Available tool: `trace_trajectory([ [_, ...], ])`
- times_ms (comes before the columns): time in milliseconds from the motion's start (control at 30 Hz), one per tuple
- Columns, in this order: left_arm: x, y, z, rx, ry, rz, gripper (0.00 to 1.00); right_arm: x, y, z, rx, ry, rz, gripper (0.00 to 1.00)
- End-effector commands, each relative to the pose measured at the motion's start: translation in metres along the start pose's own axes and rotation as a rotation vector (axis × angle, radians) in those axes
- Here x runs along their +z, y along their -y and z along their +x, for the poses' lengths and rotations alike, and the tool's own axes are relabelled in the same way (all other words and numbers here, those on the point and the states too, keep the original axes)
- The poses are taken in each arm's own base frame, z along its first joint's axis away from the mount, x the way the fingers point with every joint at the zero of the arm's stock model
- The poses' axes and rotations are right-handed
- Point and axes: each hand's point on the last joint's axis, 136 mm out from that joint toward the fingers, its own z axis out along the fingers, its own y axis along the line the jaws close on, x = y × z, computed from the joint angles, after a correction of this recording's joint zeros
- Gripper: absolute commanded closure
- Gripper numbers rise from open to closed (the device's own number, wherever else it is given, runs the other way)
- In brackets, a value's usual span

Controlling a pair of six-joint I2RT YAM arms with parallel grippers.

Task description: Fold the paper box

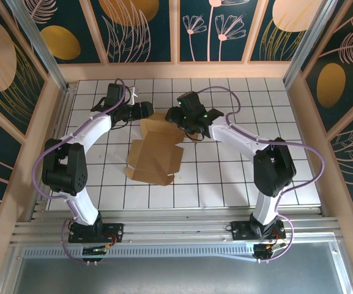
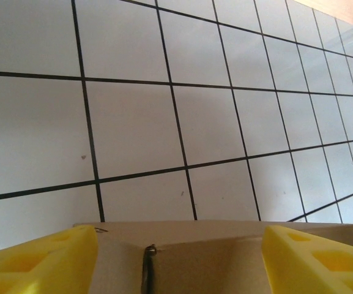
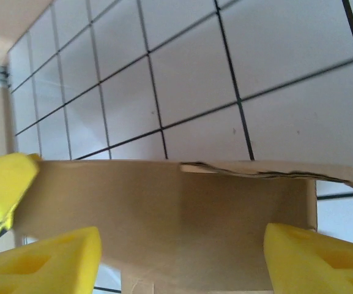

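The half-folded brown paper box [image 1: 155, 156] lies mid-way across the white tiled table [image 1: 274, 98] with its far flaps raised, and there the left gripper [image 2: 179, 260] at the box's left and the right gripper [image 3: 182, 260] at its right each straddle cardboard, yellow fingers [image 3: 314, 260] spread wide.

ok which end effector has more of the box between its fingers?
The right end effector: a broad panel of the paper box spans the gap between its yellow fingers. The left end effector has a thin strip there.
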Motion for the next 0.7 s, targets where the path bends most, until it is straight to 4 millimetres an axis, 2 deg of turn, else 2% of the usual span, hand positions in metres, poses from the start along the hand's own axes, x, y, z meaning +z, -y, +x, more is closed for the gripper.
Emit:
trace_trajectory([
  [0, 0.006, 0.001, 0.013, -0.001, -0.043, 0.046, 0.33, -0.008, -0.01, -0.012, 0.095, 0.02, -0.01, 0.3],
  [167, 0.007, 0.002, 0.026, -0.007, -0.073, 0.075, 0.38, 0.003, -0.013, -0.01, 0.107, -0.001, -0.024, 0.31],
  [333, 0.006, 0.008, 0.035, -0.031, -0.076, 0.135, 0.41, 0.008, -0.019, -0.005, 0.14, -0.019, -0.092, 0.45],
  [400, 0.007, 0.007, 0.037, -0.036, -0.078, 0.134, 0.41, 0.012, -0.015, -0.002, 0.152, -0.031, -0.076, 0.44],
  [500, 0.007, 0.003, 0.038, -0.031, -0.08, 0.115, 0.41, 0.013, -0.003, -0.003, 0.165, -0.012, -0.022, 0.29],
  [533, 0.006, 0.004, 0.038, -0.028, -0.08, 0.115, 0.41, 0.014, -0.001, -0.002, 0.164, -0.011, -0.016, 0.28],
  [600, 0.005, 0.006, 0.037, -0.026, -0.08, 0.123, 0.42, 0.016, -0.004, 0.0, 0.162, -0.028, -0.055, 0.31],
  [667, 0.005, 0.007, 0.038, -0.025, -0.081, 0.129, 0.42, 0.019, -0.013, 0.005, 0.165, -0.05, -0.115, 0.4],
])
